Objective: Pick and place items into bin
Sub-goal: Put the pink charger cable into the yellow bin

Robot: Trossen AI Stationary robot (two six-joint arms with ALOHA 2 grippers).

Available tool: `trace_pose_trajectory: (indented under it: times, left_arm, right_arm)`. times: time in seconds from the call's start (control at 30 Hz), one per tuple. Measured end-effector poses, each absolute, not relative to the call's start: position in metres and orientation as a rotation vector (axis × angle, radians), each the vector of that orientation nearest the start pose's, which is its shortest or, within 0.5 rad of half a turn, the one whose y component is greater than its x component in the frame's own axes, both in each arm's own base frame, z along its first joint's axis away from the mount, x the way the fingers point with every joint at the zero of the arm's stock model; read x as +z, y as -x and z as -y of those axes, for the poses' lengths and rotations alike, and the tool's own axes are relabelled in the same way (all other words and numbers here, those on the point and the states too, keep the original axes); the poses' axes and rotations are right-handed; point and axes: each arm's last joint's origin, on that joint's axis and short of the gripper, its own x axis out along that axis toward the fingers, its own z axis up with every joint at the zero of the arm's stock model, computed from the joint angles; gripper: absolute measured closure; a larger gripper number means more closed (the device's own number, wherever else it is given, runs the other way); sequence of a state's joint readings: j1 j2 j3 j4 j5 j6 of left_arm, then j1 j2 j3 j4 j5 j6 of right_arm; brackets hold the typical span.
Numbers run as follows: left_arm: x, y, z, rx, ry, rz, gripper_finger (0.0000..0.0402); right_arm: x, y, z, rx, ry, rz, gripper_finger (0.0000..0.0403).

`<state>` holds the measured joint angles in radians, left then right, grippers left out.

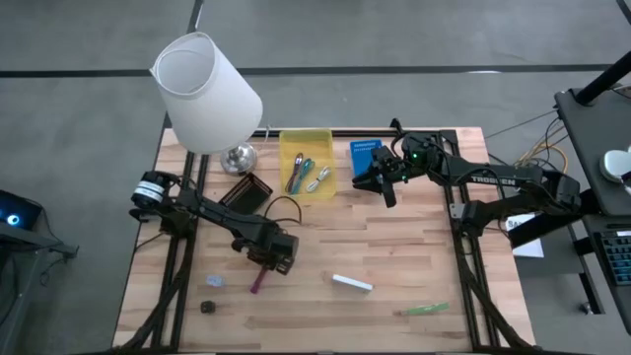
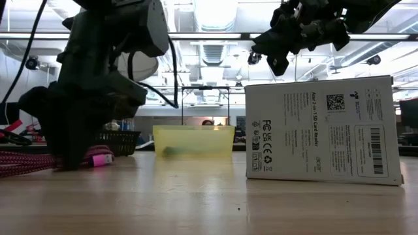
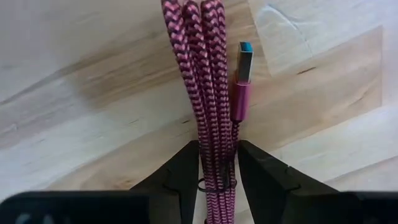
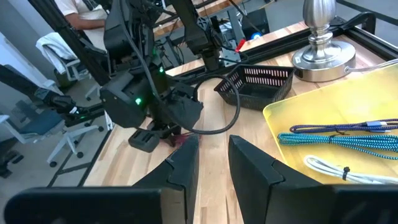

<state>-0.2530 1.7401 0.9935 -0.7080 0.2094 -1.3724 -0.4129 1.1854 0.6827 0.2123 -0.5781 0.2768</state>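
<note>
A bundled maroon braided cable (image 3: 202,74) with a USB plug (image 3: 242,65) lies on the wooden table; it also shows in the high view (image 1: 258,281). My left gripper (image 3: 217,155) is down at the table and shut on the bundle; it shows in the high view (image 1: 271,254). My right gripper (image 1: 383,182) is raised beside the yellow bin (image 1: 306,138), open and empty, as the right wrist view shows (image 4: 213,155). The bin holds a blue braided cable (image 4: 348,140) and a white cable (image 4: 339,171). A white bar (image 1: 352,283), a green strip (image 1: 426,310), a grey bit (image 1: 214,281) and a black bit (image 1: 208,307) lie on the table. My left gripper pinches the cable bundle between its two fingers, one on each long side, beside a thin black tie (image 3: 214,184). The fingers (image 3: 186,168) come from above, pointing down. The bundle lies flat on the table, its strands running straight away from the fingers.
A white-shaded lamp (image 1: 207,94) with a silver base (image 1: 239,158) stands at the far left. A black mesh basket (image 1: 246,192) sits beside it. A blue box (image 1: 364,156) lies right of the bin. A white printed box (image 2: 323,130) stands near the low camera.
</note>
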Motion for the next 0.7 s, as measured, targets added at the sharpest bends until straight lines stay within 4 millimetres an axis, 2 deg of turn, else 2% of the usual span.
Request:
trace_pose_trajectory:
  times: [0.23, 0.37, 0.47, 0.7]
  left_arm:
    - [0.151, -0.29, 0.08, 0.53, 0.934, -1.449, 0.0386]
    - [0.162, -0.3, 0.077, 0.418, 0.832, -1.363, 0.0386]
    - [0.171, -0.316, 0.072, 0.307, 0.788, -1.237, 0.0388]
    - [0.191, -0.35, 0.039, 0.264, 0.638, -0.86, 0.0394]
  right_arm:
    - [0.256, -0.238, 0.087, 0.128, -0.413, -0.278, 0.0326]
    - [0.256, -0.238, 0.087, 0.128, -0.413, -0.278, 0.0326]
    - [0.256, -0.238, 0.087, 0.128, -0.413, -0.278, 0.0326]
    - [0.256, -0.238, 0.087, 0.127, -0.417, -0.278, 0.0326]
